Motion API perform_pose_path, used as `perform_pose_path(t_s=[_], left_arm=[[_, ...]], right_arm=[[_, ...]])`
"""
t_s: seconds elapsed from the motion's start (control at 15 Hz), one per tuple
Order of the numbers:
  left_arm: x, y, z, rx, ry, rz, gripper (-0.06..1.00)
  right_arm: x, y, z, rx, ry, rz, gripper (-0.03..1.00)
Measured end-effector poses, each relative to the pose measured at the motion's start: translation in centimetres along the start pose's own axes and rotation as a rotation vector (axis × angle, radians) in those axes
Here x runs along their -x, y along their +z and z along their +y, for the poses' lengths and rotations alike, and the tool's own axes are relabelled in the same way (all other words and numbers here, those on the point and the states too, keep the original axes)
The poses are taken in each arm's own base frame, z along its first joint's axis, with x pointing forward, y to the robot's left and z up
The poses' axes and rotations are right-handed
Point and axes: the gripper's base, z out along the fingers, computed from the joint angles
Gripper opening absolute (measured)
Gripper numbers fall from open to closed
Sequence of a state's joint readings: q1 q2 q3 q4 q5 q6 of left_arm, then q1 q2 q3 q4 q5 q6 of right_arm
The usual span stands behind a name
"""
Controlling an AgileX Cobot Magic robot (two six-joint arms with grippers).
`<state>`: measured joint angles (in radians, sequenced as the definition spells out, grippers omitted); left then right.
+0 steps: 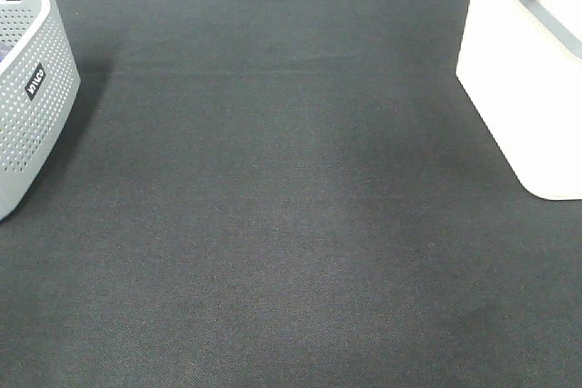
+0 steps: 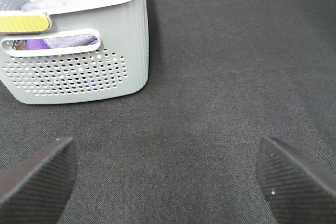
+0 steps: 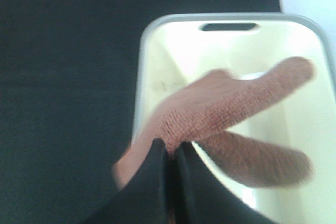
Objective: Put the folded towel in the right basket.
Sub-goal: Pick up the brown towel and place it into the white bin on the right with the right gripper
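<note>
our right gripper (image 3: 170, 150) pinches one end of the towel (image 3: 231, 100), whose length stretches ahead over the open white basket (image 3: 144, 51); our left gripper (image 2: 165, 158) gapes wide, well apart

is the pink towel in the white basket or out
Out, not dropped yet: the right gripper is shut on the towel, which hangs above the open white basket, crossing its rim.

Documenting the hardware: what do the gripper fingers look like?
The left gripper has dark grey fingers, broad and round-tipped, with a fine woven texture. The right gripper has plain black fingers that taper to narrow tips. No cables show.
</note>
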<state>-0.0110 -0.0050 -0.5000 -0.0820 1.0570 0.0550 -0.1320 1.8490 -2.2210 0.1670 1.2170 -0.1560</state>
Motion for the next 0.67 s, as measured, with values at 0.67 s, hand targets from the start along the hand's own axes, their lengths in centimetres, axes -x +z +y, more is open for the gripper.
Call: perform_pose_path(t_s=[0.67], left_arm=[[0.0,0.0,0.0,0.0,0.0,0.0,0.88]], right_arm=[[-4.5,9.7,-5.7,0.029,0.202,0.249,0.17]])
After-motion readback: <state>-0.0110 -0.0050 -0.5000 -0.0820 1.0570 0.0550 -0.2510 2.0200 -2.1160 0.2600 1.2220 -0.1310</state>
